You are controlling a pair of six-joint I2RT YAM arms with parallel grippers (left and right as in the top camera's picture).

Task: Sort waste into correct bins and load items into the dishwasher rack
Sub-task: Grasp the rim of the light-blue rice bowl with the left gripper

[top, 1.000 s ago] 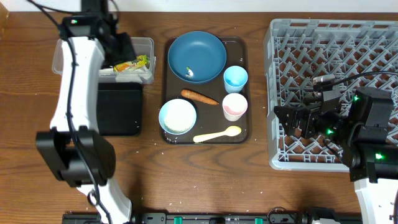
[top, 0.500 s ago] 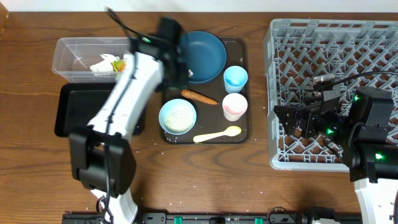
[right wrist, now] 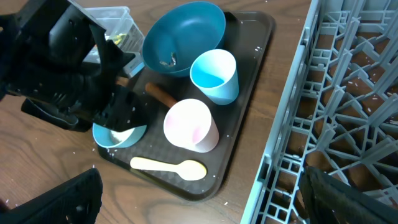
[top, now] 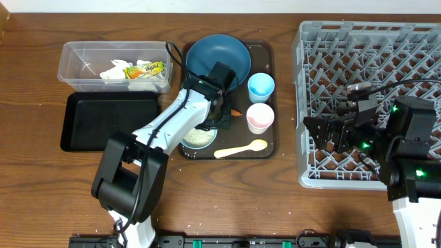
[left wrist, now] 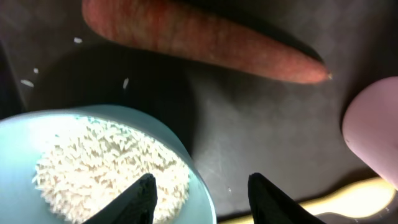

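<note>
The left gripper (left wrist: pixel 203 198) is hovering low over the large dark brown serving tray (top: pixel 270 148). Its two dark fingers are spread apart and gripping nothing, and the gap between them is showing the light blue bowl's rim, some of its rice and a bit of tray. Just beyond the fingertips the small orange carrot (left wrist: pixel 205 43) is lying on the tray, its thin tip pointing right toward the small white-pink cup (top: pixel 260 117). Mostly to the left of the gripper the light blue bowl (left wrist: pixel 169 133) is sitting on the tray and holding a heap of loose white rice grains (left wrist: pixel 106 171), with a few strays lying on the tray beside it. From overhead the left arm (top: pixel 172 124) is covering most of the carrot and part of the bowl, so whether the fingertips are touching the tray is hard to tell.

The large dark blue round plate (top: pixel 227 52) is resting at the tray's far end, the small light blue cup (top: pixel 260 86) is standing just right of it, and the pale yellow plastic spoon (top: pixel 241 148) is lying along the near edge. At far left, the clear rectangular plastic tub (top: pixel 76 65) is holding the yellow-green printed snack wrapper (top: pixel 146 69) and the crumpled white tissue (top: pixel 114 71). The shallow black rectangular tray (top: pixel 103 120) is lying just near of it.

The right gripper (top: pixel 315 136) is hanging over the left edge of the large square grey plastic dishwasher rack (top: pixel 372 69) — fingers wide apart, empty.
</note>
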